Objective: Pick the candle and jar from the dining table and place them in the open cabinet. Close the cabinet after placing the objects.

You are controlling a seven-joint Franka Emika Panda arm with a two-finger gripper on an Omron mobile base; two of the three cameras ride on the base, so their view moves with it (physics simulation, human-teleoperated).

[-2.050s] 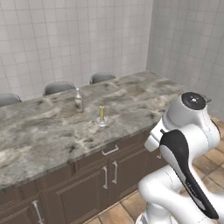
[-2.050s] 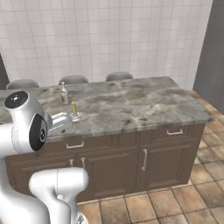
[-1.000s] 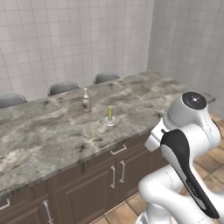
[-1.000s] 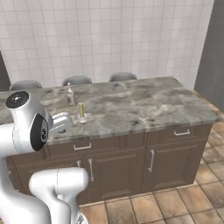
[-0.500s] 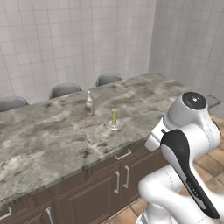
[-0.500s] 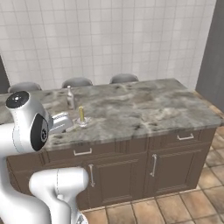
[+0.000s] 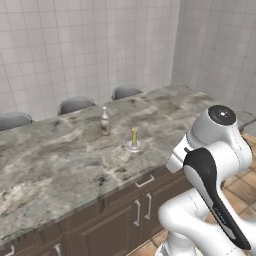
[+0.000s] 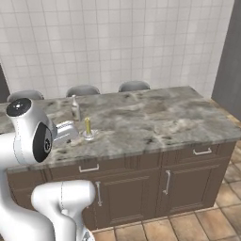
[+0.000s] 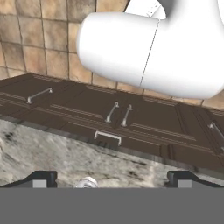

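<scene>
The yellow candle point(image 7: 134, 137) point(image 8: 87, 126) stands upright on its small clear holder near the front edge of the dining table point(image 7: 60, 160) point(image 8: 155, 122). My gripper point(image 9: 112, 178) hangs folded close to the arm, above the table's front edge, looking down at the marble top and the dark drawer fronts. Its fingertips point(image 9: 42, 177) stand far apart with nothing between them: open. A small silvery round shape point(image 9: 87, 181) sits low between them, possibly the candle's holder. The jar and the open cabinet are out of view.
A slim pale bottle point(image 7: 105, 121) point(image 8: 75, 108) stands just behind the candle. Grey chair backs point(image 7: 75, 104) point(image 8: 83, 89) line the table's far side before the tiled wall. Brown floor tiles point(image 8: 188, 226) lie in front of the table.
The whole picture has shifted: the base has driven along the table, bringing the candle and bottle closer to the arm. The arm's pose and the open gripper are unchanged.
</scene>
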